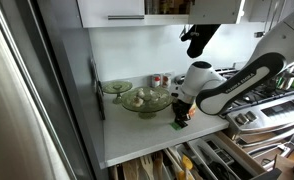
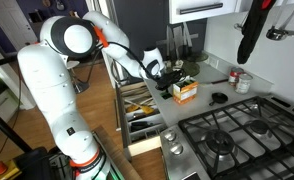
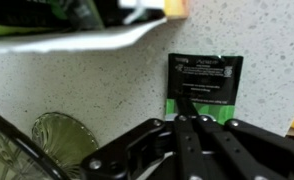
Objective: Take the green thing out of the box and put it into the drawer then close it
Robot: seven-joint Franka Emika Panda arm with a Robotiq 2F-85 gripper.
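My gripper (image 3: 185,118) is closed tight at the green thing (image 3: 205,85) on the speckled white counter (image 3: 97,90); I think it is pinching it. The drawer (image 2: 137,122) stands open near the stove (image 2: 232,140).

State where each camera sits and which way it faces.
In an exterior view: beside a steel panel, facing across the counter toward the back wall, stove at the right; arm and tool show.
In an exterior view: above the gas burners, facing across them to the box and open drawer; the whole arm shows.
Wrist view: on the wrist, looking down at the counter; the shut tool sits over a green-and-black packet.
Shared: both exterior views show the drawer; wrist and exterior both catch a glass bowl.
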